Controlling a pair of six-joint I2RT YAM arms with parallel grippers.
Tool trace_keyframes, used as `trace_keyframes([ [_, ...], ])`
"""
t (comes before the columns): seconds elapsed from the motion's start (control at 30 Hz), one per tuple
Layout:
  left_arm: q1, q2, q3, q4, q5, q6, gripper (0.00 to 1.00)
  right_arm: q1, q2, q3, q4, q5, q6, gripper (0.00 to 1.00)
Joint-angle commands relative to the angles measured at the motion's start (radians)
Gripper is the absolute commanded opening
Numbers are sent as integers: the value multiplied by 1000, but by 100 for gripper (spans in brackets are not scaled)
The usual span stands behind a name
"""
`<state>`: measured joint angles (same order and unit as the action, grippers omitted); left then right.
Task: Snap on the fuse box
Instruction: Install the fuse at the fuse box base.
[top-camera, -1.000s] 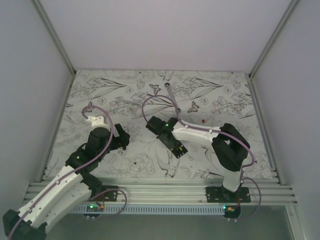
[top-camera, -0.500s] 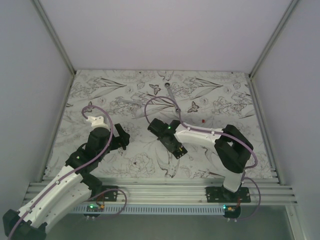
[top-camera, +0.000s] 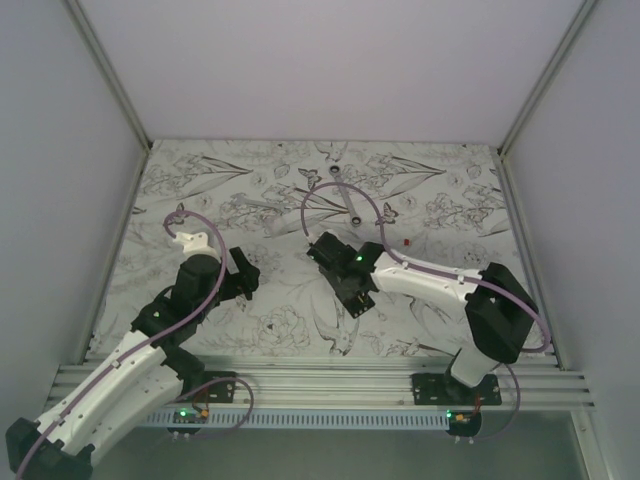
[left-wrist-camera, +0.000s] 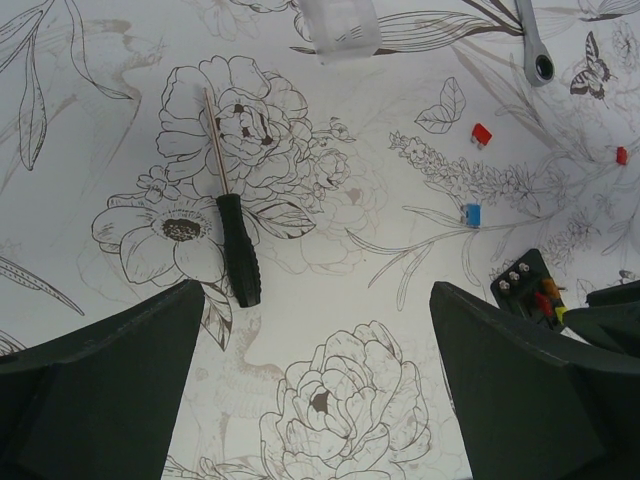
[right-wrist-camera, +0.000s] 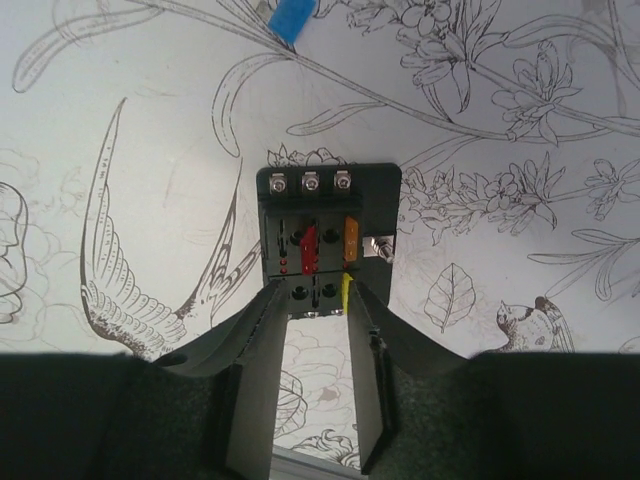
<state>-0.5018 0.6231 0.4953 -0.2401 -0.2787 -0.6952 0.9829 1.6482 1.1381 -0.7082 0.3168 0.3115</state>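
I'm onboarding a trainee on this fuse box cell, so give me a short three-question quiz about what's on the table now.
1. True or false: the screwdriver lies on the table, ungripped.
2. Which fuse colours sit in the fuse box? A: red, orange, yellow. B: blue, green. C: red only.
3. Are the right gripper's jaws open or shut?
Key: 1 true; 2 A; 3 open.

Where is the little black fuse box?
In the right wrist view, the fuse box lies flat on the flowery table, at the fingertips of the right hand, with a blue fuse farther beyond it.
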Motion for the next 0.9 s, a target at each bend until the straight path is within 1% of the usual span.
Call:
trace_keyframes([
  [0.0, 8, 12, -2, -15, 12, -6, 100, -11, -27, -29, 75, -6, 16, 34],
  [0.27, 8, 15, 0, -15, 18, -6, 100, -17, 8, -34, 98, -18, 7, 27],
  [0.63, 8, 16, 0, -13, 21, -4, 100, -21, 39, -38, 98, -20, 4, 25],
  [0.87, 8, 11, 0, -14, 21, -4, 100, -31, 52, -43, 96, -26, 2, 17],
])
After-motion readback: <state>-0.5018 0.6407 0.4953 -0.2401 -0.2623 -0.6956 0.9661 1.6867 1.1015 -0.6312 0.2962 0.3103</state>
